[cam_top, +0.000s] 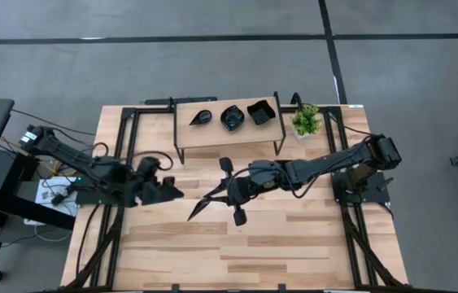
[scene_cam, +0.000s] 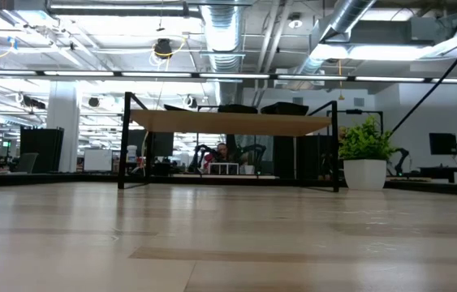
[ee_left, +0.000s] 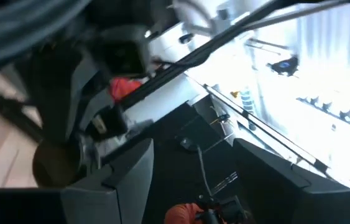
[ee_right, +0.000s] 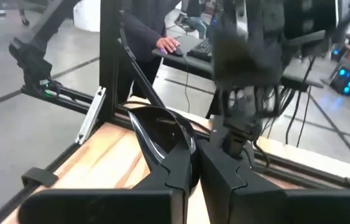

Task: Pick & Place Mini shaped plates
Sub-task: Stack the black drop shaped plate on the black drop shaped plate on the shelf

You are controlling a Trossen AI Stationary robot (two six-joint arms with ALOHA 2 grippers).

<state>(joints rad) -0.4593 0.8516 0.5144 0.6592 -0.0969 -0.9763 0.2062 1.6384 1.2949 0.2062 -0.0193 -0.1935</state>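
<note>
- Right gripper, above the middle of the worktop, pinches a black leaf-shaped plate by its rim; so thin an edge hold could let the plate swing or slip loose.
- Three plates sit on the small shelf; a crowded set-down could knock them.
- Left gripper, jaws spread, empty, moves nearby; it could be clipped.

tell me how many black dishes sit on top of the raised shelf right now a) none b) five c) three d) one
c, the high view shows a leaf-shaped dish, a scalloped round dish and a square dish in a row on the raised shelf, with the potted plant standing off its end on the table.
</note>
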